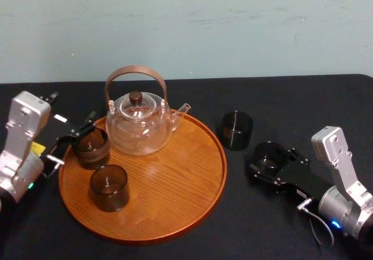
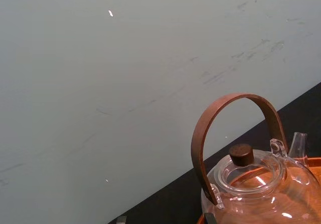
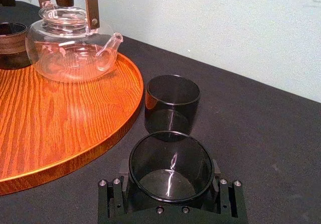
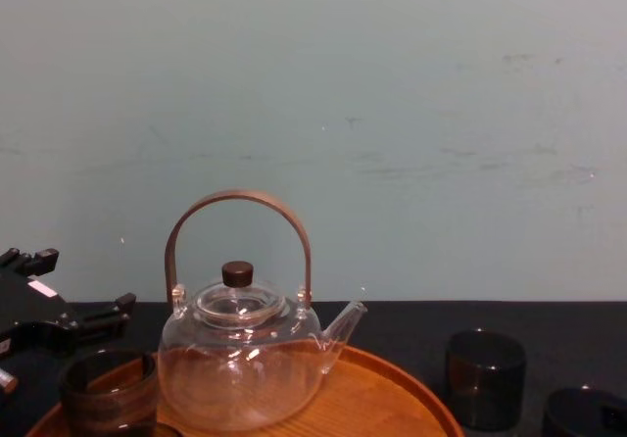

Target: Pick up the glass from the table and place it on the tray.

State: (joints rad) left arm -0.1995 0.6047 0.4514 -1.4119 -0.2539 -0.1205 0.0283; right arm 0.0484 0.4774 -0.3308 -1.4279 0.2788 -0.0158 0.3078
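A dark glass (image 1: 270, 154) (image 3: 170, 161) sits low over the black table, right of the tray, and my right gripper (image 1: 274, 162) (image 3: 170, 184) is shut on it, a finger against each side. Just beyond it a second dark glass (image 1: 237, 130) (image 3: 172, 101) stands on the table by the tray's rim. The round wooden tray (image 1: 175, 196) (image 3: 45, 128) carries a glass teapot (image 1: 140, 123) and two more dark glasses (image 1: 91, 147) (image 1: 109, 187). At the tray's left edge my left gripper (image 1: 73, 142) is open beside the rear one of those two.
The teapot's tall brown handle (image 4: 238, 202) rises above the tray's middle. A pale wall (image 1: 186, 27) stands close behind the table's far edge. Bare black table (image 1: 303, 108) lies to the right of the tray.
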